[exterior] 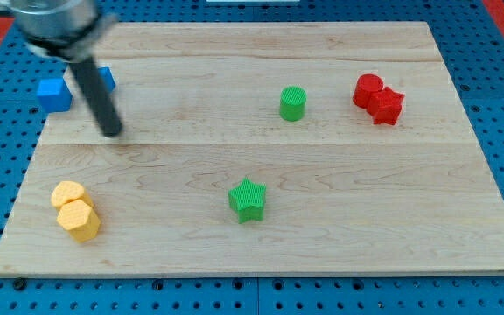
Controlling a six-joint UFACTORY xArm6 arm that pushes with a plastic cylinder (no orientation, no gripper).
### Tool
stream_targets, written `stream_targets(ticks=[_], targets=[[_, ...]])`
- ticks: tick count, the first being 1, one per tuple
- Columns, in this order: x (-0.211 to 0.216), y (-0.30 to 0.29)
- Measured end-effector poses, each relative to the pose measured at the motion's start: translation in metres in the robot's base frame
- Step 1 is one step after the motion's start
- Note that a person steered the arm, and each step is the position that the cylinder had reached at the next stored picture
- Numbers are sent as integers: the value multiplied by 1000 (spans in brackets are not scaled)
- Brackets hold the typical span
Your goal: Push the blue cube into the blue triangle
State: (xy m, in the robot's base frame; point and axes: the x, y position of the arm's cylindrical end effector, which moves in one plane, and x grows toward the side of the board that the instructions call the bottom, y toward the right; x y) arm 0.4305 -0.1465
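Observation:
The blue cube [54, 94] sits at the board's left edge, near the view's top left. The blue triangle [105, 80] lies just to its right and is partly hidden behind my rod. A small gap seems to separate the two, with the rod crossing it. My tip [112, 131] is moving over the board below and to the right of both blue blocks, touching neither.
A green cylinder [293, 103] stands at the top centre. A red cylinder [367, 89] touches a red block [387, 106] at the top right. A green star [248, 199] lies at the bottom centre. Two yellow blocks [75, 210] sit together at the bottom left.

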Motion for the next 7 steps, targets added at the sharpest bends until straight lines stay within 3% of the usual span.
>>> stream_targets(ticks=[1,2,3,4,5,7], targets=[[-12,75],[1,-70],[10,-157],[10,-157],[-27,-158],[-54,-159]])
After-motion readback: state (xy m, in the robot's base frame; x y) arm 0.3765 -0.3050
